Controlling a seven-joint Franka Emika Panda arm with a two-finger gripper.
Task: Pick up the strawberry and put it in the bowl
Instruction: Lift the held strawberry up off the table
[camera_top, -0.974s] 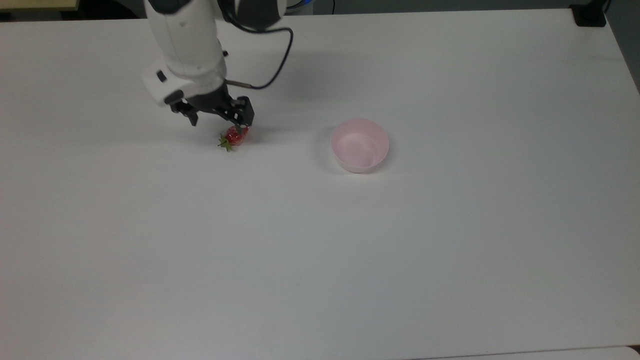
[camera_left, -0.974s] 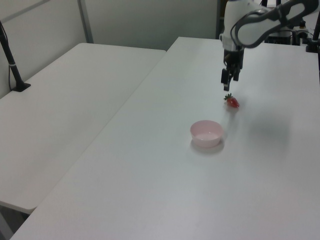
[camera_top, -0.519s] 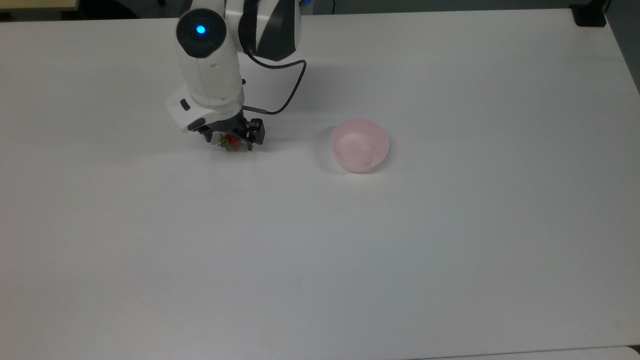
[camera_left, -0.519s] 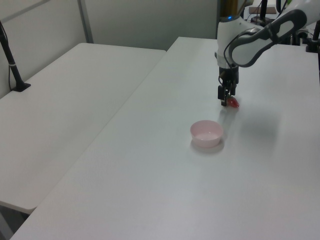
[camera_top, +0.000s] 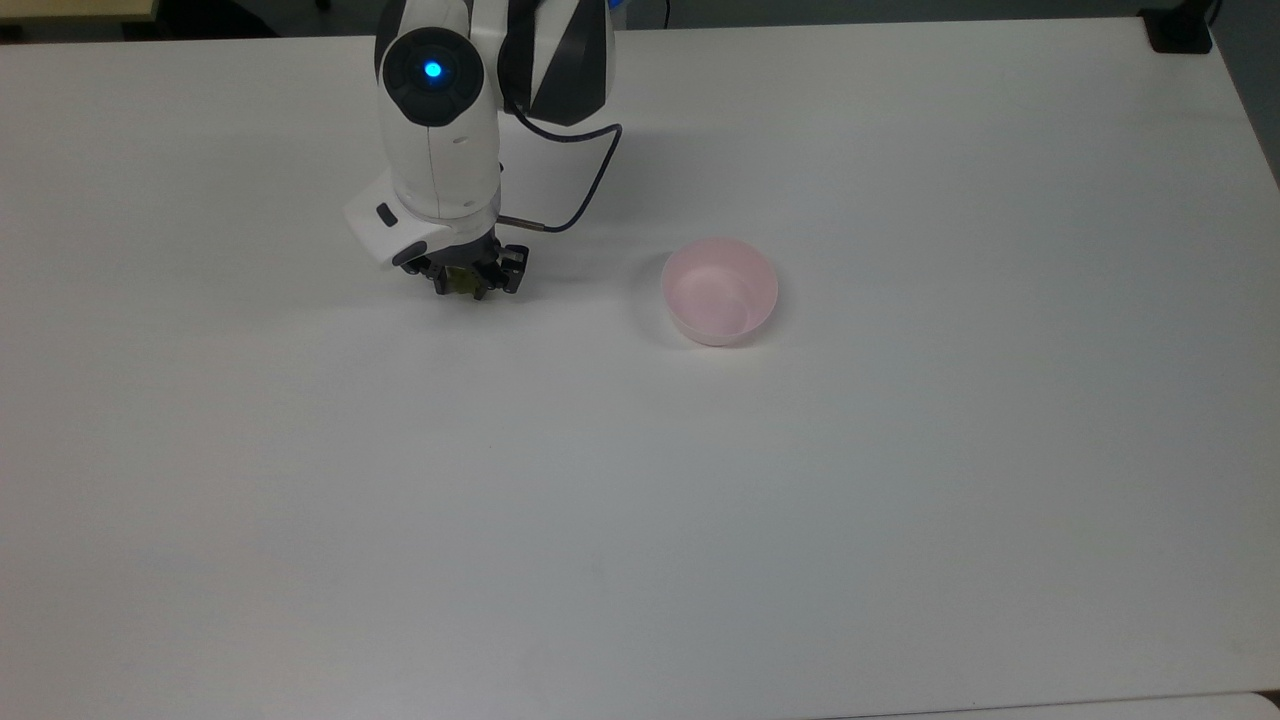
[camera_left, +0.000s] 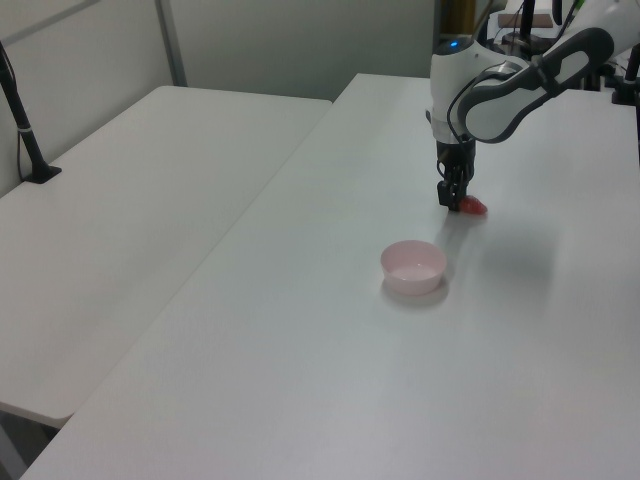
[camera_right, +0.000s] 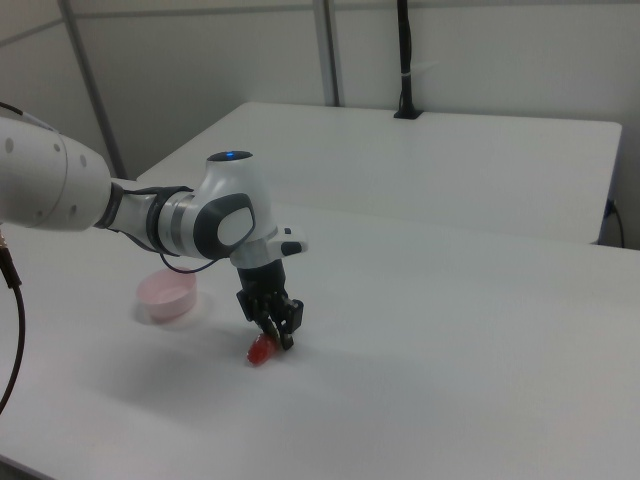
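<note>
The pincer is right down at the white surface, straddling the strawberry, fingers either side of it. Whether they've clamped onto it or stand just clear of it, I cannot tell. In the right view the red fruit lies on the surface directly under the fingertips, poking out toward the right view's lower left; in the left view its red end peeks out at the left view's right. The pale pink bowl sits well apart, off to the top view's right, and there's nothing in it. The carry, I'd judge, runs straight that way.
</note>
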